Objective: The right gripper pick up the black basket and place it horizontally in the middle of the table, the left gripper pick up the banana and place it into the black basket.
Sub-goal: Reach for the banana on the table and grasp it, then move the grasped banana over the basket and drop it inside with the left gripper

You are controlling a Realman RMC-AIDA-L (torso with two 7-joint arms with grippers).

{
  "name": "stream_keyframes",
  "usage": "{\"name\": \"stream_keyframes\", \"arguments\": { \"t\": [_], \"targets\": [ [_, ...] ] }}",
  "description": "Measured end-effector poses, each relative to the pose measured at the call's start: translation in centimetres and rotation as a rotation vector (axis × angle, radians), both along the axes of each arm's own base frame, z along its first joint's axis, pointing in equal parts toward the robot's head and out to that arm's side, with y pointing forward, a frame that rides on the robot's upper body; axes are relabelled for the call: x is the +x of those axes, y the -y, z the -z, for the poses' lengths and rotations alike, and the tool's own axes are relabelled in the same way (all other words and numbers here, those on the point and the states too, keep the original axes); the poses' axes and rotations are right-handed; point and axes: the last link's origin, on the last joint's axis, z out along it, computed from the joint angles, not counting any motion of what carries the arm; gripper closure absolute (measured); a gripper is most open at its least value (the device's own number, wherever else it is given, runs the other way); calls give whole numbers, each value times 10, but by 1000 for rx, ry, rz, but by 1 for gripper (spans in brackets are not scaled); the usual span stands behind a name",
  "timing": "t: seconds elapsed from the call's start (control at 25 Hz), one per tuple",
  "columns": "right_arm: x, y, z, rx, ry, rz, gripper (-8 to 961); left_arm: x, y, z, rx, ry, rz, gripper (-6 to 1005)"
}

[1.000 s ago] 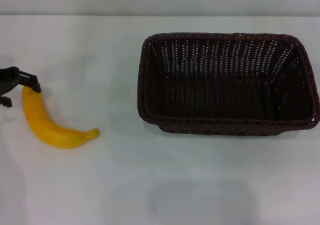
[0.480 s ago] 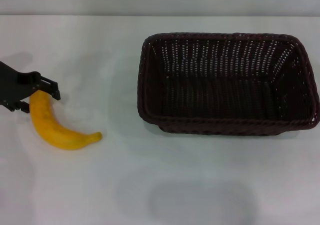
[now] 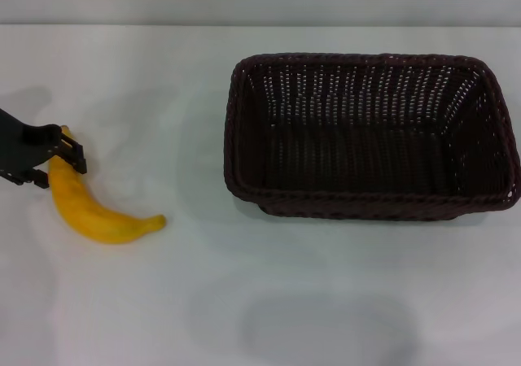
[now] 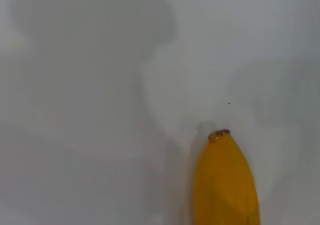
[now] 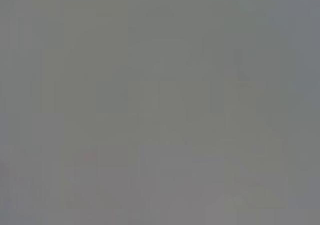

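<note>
The tabletop [image 3: 269, 301] is white. The black basket [image 3: 370, 134] already sits lengthwise, closer to the right edge than dead centre. The banana [image 3: 94, 207] lies flat near the left edge. The left claw [image 3: 57, 161] is at its blossom end, fingers straddling it; can't tell if they're pinching yet. Gripping that far out on the end, I'd guess the banana could swing or slip when lifted. The left wrist camera only gets the banana's tip and bare tabletop, no fingers. The right claw isn't visible; its camera shows just grey.

White glossy table [image 3: 269, 293], soft grey shadows, pale grey wall [image 3: 260, 0] behind
</note>
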Motion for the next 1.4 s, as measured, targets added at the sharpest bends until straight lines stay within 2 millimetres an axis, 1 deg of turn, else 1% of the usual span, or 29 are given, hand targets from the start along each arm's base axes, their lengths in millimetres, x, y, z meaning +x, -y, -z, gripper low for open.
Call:
{"name": "stream_keyframes", "arguments": {
  "t": [0.12, 0.36, 0.52, 0.68, 0.8, 0.92, 1.04, 1.08, 1.16, 1.24, 1.32, 1.4],
  "targets": [
    [-3, -4, 2, -4, -3, -6, 144, -1, -2, 1, 4, -6, 10, 358],
    [-5, -9, 3, -9, -4, 0, 144, 1, -6, 2, 8, -16, 39, 429],
    [-6, -12, 3, -13, -3, 12, 144, 10, -14, -2, 33, 0, 86, 477],
    [-7, -14, 3, -15, -1, 10, 143, 28, -24, -18, 65, 76, 179, 488],
    [-7, -14, 3, -13, -1, 9, 143, 57, -28, -43, 76, 186, 308, 488],
    [-8, -14, 2, -9, 0, 1, 143, 85, -25, -69, 85, 295, 441, 489],
    [-9, -14, 1, -6, -2, -6, 143, 111, -20, -88, 102, 413, 578, 494],
    [-10, -14, 1, -4, -5, -11, 144, 119, -19, -92, 108, 456, 619, 496],
    [-11, -13, 1, -1, -11, -20, 144, 129, -18, -92, 122, 520, 676, 498],
    [-11, -13, 1, 1, -16, -24, 144, 132, -20, -84, 134, 556, 704, 497],
    [-12, -13, 2, 1, -20, -25, 143, 135, -24, -71, 146, 587, 715, 497],
    [-13, -14, 3, 0, -20, -30, 143, 140, -28, -51, 134, 635, 713, 485]
  ]
}}
